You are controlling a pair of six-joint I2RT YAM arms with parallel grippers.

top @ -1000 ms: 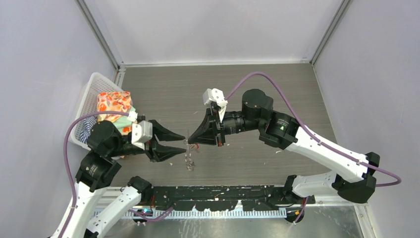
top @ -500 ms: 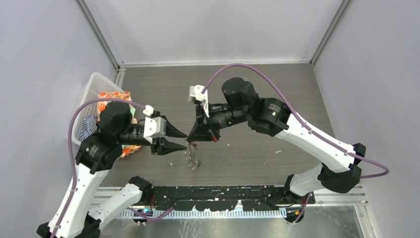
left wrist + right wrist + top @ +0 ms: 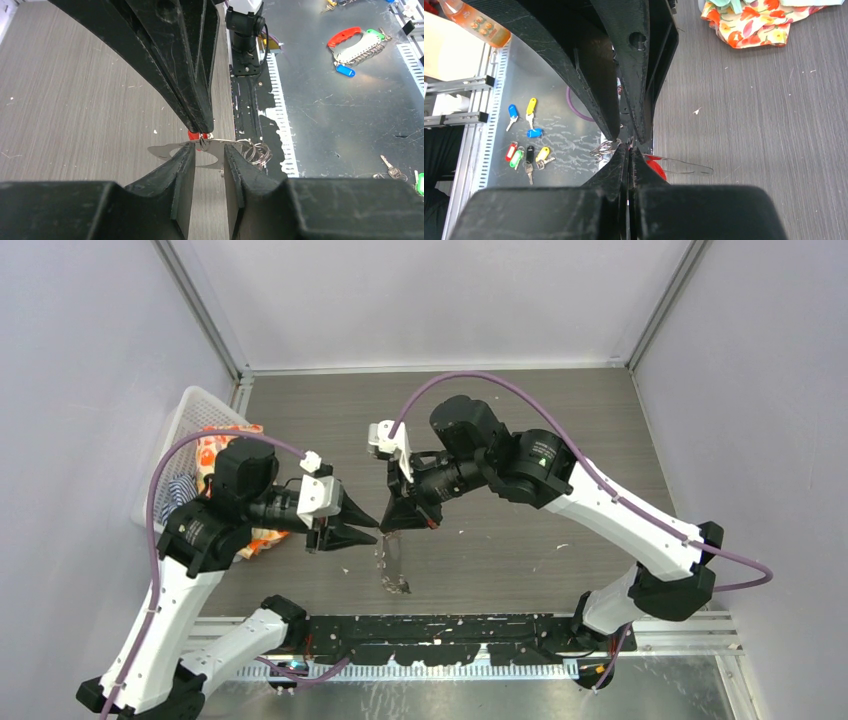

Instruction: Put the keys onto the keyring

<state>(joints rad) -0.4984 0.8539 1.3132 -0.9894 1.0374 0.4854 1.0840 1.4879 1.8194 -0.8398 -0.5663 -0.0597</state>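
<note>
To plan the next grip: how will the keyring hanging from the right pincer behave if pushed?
Probably it swings, because the keyring dangles from the shut right pincer. Likely floppy: several thin loops hang jumbled at one end. The shiny metal may slip in a grip.

A white basket (image 3: 195, 405) and floral cloth (image 3: 754, 22) lie on the grey table (image 3: 520, 410).

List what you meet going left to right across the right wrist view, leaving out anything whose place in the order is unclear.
Orange bottle → coloured-tag keys → right gripper → floral cloth.
</note>
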